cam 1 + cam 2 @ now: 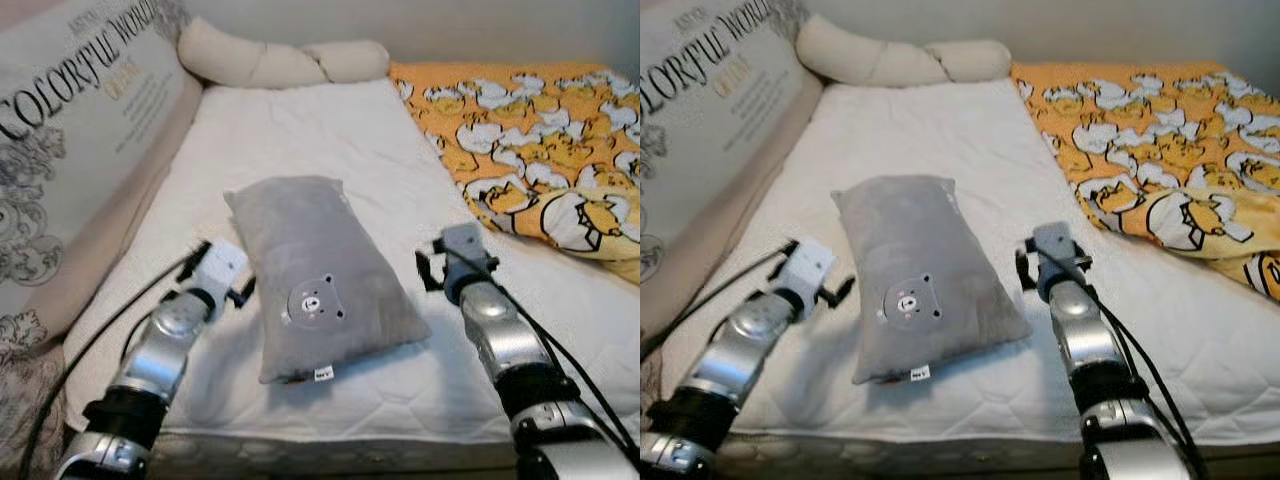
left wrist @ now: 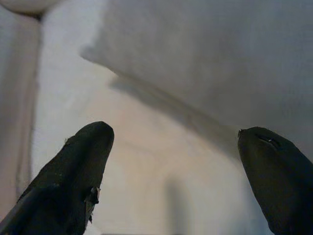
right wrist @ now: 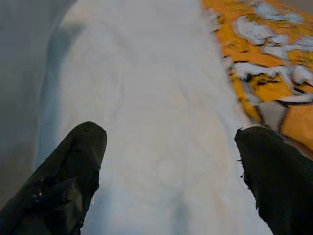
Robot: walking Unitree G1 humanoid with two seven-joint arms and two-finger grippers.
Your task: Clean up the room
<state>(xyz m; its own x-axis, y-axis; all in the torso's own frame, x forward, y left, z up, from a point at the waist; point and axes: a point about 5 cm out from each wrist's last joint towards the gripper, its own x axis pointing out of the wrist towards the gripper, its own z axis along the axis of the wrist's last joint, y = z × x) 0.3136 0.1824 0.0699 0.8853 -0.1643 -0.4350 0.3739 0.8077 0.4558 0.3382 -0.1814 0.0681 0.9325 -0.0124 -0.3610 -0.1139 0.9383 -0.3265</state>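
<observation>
A grey pillow (image 1: 318,272) with a small bear-face patch lies slanted on the white mattress (image 1: 330,130), near its front edge. My left gripper (image 2: 176,139) is open just left of the pillow and well above the sheet, with the pillow's edge (image 2: 210,54) ahead of its fingers. On the pillow's right side my right gripper (image 3: 173,137) is open above bare sheet, holding nothing. The left arm (image 1: 170,330) and the right arm (image 1: 500,330) reach in from the front, one on each side of the pillow.
An orange blanket (image 1: 540,140) with white cartoon figures lies rumpled on the bed's right side. A cream knotted bolster (image 1: 270,60) rests at the head. A large printed cushion (image 1: 70,130) leans along the left edge.
</observation>
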